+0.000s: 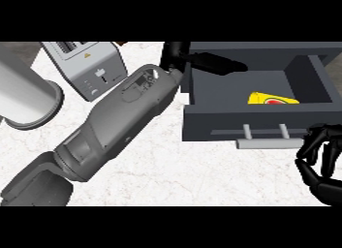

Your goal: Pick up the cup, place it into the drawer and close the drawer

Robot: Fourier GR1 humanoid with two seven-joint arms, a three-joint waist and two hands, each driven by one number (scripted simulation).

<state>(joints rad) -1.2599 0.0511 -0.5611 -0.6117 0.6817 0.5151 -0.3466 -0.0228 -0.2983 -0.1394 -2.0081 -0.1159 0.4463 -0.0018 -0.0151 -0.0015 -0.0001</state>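
Since the yellow cup [272,100] already lies on its side inside the open drawer [259,118], toward its right wall, the placing step looks done and the closing step is what remains. Cup shows a red patch on its face; it rests on the drawer floor, touched by neither hand.

Left forearm [109,131] runs diagonally up from the lower left. Left hand [202,60] sits over the drawer's back left corner, fingers straight and reaching into the compartment, holding nothing. It is apart from the cup.

Right hand [327,162] shows at the lower right, just beside the drawer's front right corner. Fingers curled inward, nothing visible between them. Not on the handle [266,140], which lies just to its left.

Judgement: next move calls for the left hand to lift clear of the drawer, otherwise the closing front could trap it. Then a push on the drawer front or handle, straight along the slide; the right hand is the nearer one.

Surface: pale marbled counter [202,174]. Grey toaster [87,68] at the upper left, near the left forearm. Large light cylinder [20,94] at the far left, partly off the counter's edge as seen; what it is I cannot tell. Dark floor strip beyond.
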